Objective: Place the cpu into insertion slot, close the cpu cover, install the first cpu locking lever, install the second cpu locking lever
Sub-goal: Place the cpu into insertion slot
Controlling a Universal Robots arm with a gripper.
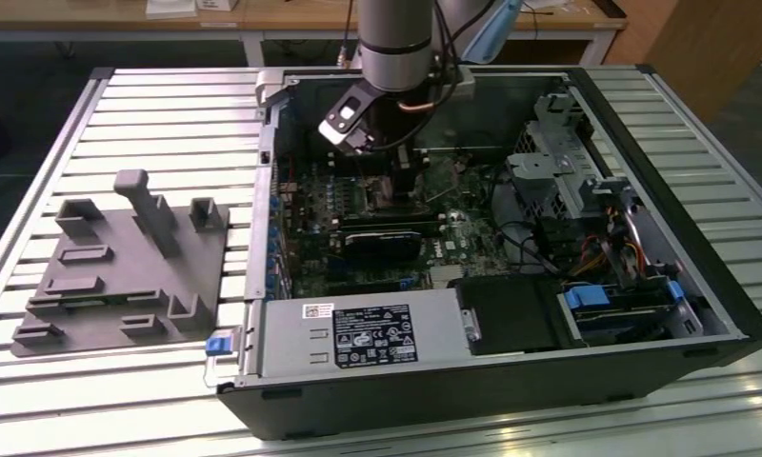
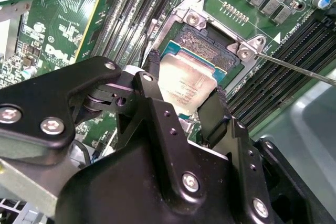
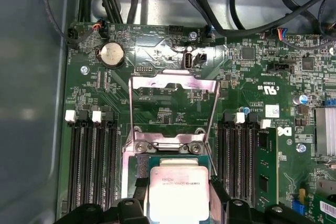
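The gripper [image 2: 187, 80] is pinching the cpu [image 2: 181, 90] over the socket [image 2: 210, 45] in the second wrist view; the first wrist view is showing the cpu cover [image 3: 173, 82] swung open.

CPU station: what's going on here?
The arm reaches into the open computer case. Its pincer grips the cpu by two opposite edges, just over the insertion slot. The slot's contacts are partly exposed, so the chip does not look seated yet. In the first wrist view the cpu cover stands swung open beyond the slot.
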